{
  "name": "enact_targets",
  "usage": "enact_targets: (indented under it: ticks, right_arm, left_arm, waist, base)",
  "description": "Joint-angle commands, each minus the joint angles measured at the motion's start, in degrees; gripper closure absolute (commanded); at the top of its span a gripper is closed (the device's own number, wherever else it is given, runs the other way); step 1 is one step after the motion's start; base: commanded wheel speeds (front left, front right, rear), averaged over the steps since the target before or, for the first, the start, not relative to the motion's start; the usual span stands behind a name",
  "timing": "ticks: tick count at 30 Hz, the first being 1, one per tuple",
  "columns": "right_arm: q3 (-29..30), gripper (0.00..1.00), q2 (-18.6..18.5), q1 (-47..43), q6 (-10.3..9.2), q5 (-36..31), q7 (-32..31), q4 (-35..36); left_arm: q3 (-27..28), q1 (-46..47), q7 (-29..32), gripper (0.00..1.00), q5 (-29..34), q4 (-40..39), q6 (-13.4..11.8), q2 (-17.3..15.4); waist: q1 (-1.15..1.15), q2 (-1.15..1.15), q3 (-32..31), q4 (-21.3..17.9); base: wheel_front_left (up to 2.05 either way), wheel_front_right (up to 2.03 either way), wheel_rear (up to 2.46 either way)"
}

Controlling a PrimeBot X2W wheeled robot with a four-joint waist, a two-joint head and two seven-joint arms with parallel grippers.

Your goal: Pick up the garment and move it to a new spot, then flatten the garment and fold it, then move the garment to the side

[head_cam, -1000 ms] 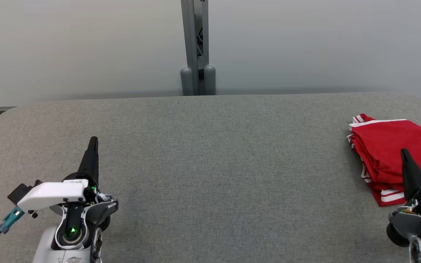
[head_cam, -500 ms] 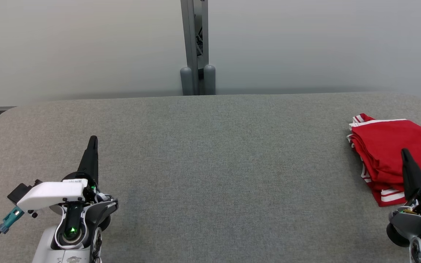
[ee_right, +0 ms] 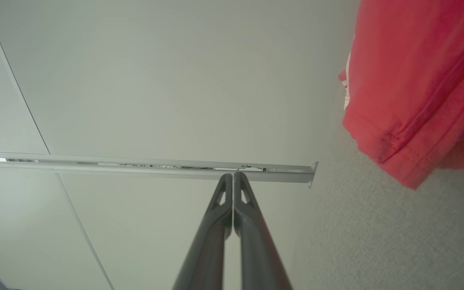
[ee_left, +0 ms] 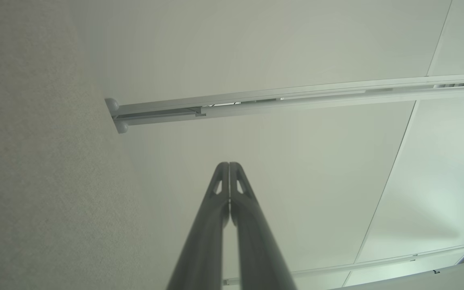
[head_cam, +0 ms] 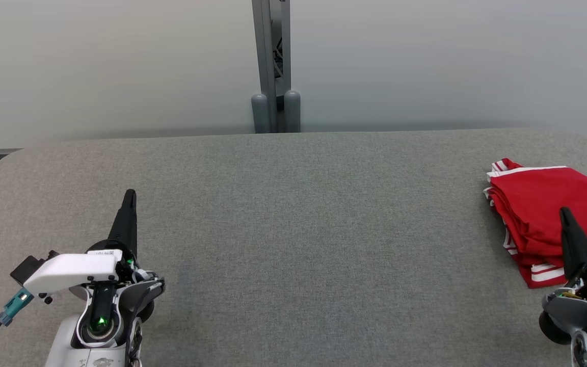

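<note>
We see both pincers closed, fingers pressed tip to tip and holding nothing. The left pincer (head_cam: 130, 194) hangs over the tabletop (head_cam: 293, 229), well left of the post (head_cam: 271, 66) and nearer to us, pointing toward the wall (head_cam: 120, 61). The right pincer (head_cam: 562, 211) is far to the post's right. In its wrist view the garment (head_cam: 533, 204) lies off to one side of the fingers, apart from them. The garment, red with white stripes at its hems, lies folded in a stack far right of the post and runs past the picture's edge. Its layered folds face the post side. The edge we see runs from far to near, but we cannot tell its long axis. The tabletop is grey cloth with rounded corners, and the post stands at its far edge against the pale wall.
</note>
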State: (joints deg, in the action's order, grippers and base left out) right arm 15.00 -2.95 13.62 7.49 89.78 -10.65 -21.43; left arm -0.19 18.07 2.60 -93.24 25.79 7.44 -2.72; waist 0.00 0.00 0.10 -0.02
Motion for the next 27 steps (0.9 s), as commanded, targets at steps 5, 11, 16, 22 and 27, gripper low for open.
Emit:
enact_targets:
  ticks: [5,11,16,22,27]
  right_arm:
    - [0.2,1.00,-0.4,0.5,0.00,0.1,-0.5,-0.1]
    - [0.2,1.00,-0.3,0.5,0.00,0.1,-0.5,-0.1]
    - [0.2,1.00,-0.3,0.5,0.00,0.0,-0.5,-0.1]
    - [0.2,1.00,-0.3,0.5,0.00,0.0,-0.5,-0.1]
    - [0.2,1.00,-0.3,0.5,0.00,0.0,-0.5,-0.1]
  left_arm:
    - [0.2,0.6,0.2,1.00,-0.1,0.0,0.2,-0.3]
    - [0.2,0.6,0.2,1.00,-0.1,0.0,0.2,-0.3]
    - [0.2,0.6,0.2,1.00,-0.1,0.0,0.2,-0.3]
    - [0.2,0.6,0.2,1.00,-0.1,0.0,0.2,-0.3]
    - [0.2,0.6,0.2,1.00,-0.1,0.0,0.2,-0.3]
  waist:
    - [0.00,0.00,0.0,0.0]
    - [0.00,0.00,0.0,0.0]
    - [0.00,0.00,0.0,0.0]
    - [0.00,0.00,0.0,0.0]
    - [0.00,0.00,0.0,0.0]
  base:
    - [0.00,0.00,0.00]
    - [0.00,0.00,0.00]
    - [0.00,0.00,0.00]
    - [0.00,0.00,0.00]
    - [0.00,0.00,0.00]
